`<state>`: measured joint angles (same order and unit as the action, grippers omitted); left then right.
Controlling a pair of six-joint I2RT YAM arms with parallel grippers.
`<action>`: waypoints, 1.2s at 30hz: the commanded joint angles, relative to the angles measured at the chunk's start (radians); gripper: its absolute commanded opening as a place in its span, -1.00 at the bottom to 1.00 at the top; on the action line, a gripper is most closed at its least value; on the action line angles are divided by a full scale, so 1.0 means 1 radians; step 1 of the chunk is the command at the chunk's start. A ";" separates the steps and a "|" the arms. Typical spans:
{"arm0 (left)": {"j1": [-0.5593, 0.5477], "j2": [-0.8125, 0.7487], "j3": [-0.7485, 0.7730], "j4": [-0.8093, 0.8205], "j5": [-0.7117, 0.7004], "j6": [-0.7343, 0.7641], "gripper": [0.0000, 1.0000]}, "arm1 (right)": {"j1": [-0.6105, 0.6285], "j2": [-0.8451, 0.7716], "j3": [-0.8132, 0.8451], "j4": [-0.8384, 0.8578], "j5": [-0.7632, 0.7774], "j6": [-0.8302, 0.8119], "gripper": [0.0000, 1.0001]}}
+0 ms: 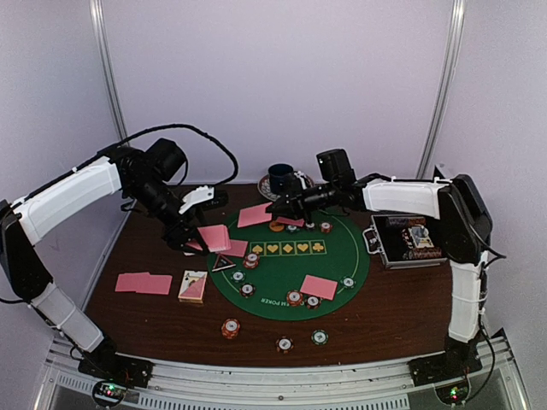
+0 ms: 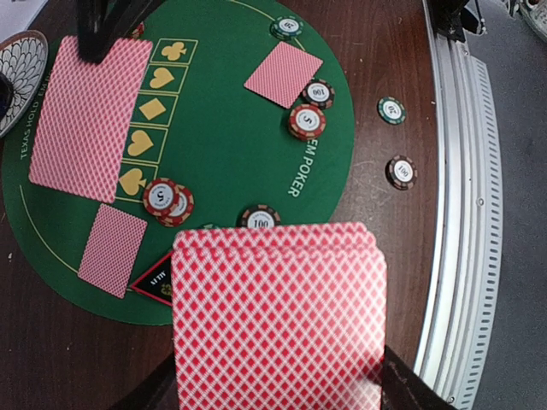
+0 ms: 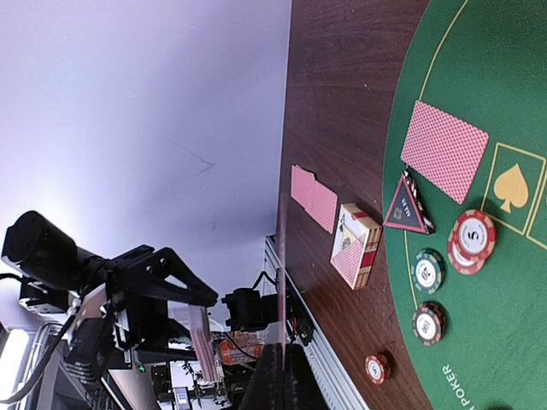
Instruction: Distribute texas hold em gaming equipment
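Observation:
My left gripper [image 2: 278, 380] is shut on a fanned stack of pink-backed playing cards [image 2: 278, 316], held above the mat's left edge [image 1: 214, 237]. My right gripper [image 3: 280, 357] is shut on a single card, seen edge-on [image 3: 281, 273]; that card [image 1: 255, 214] hangs over the far side of the green mat [image 1: 342, 256]. Face-down cards lie on the mat [image 1: 319, 287] and on the wood at left [image 1: 144, 283]. A black-red triangle marker [image 1: 224, 262] sits beside striped chips [image 1: 249, 260].
A card box [image 1: 193, 286] lies left of the mat. An open chip case [image 1: 408, 241] stands at the right. A dark cup on a saucer [image 1: 282, 179] sits at the back. Loose chips [image 1: 230, 327] lie near the front edge.

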<state>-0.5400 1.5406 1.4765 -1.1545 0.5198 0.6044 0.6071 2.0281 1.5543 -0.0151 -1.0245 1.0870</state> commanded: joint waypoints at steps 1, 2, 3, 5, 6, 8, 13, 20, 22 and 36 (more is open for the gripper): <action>0.005 -0.030 -0.008 -0.007 0.011 0.014 -1.00 | 0.023 0.139 0.133 -0.032 0.044 -0.051 -1.00; 0.005 -0.030 -0.007 -0.008 0.012 0.013 -1.00 | 0.028 0.175 0.172 -0.040 0.053 -0.056 -1.00; 0.005 -0.030 -0.006 -0.010 0.012 0.014 -1.00 | 0.035 0.208 0.209 -0.046 0.068 -0.062 -1.00; 0.005 -0.033 -0.006 -0.011 0.013 0.013 -1.00 | 0.050 0.271 0.293 -0.090 0.104 -0.093 -1.00; 0.005 -0.033 -0.006 -0.012 0.013 0.015 -1.00 | 0.056 0.301 0.335 -0.121 0.123 -0.110 -1.00; 0.005 -0.033 -0.006 -0.011 0.015 0.015 -1.00 | 0.067 0.361 0.410 -0.167 0.166 -0.131 -1.00; 0.005 -0.029 -0.005 -0.013 0.025 0.015 -1.00 | 0.096 0.487 0.539 -0.184 0.263 -0.138 -1.00; 0.005 -0.036 -0.010 -0.017 0.023 0.015 -1.00 | 0.130 0.585 0.659 -0.274 0.345 -0.179 -0.89; 0.005 -0.037 -0.014 -0.017 0.024 0.015 -1.00 | 0.132 0.576 0.653 -0.299 0.373 -0.203 -0.69; 0.006 -0.035 -0.013 -0.016 0.030 0.013 -1.00 | 0.118 0.339 0.568 -0.382 0.411 -0.344 0.27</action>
<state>-0.5400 1.5307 1.4616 -1.1805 0.5236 0.6048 0.7338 2.5320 2.1670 -0.4026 -0.6231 0.7872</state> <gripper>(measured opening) 0.670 0.626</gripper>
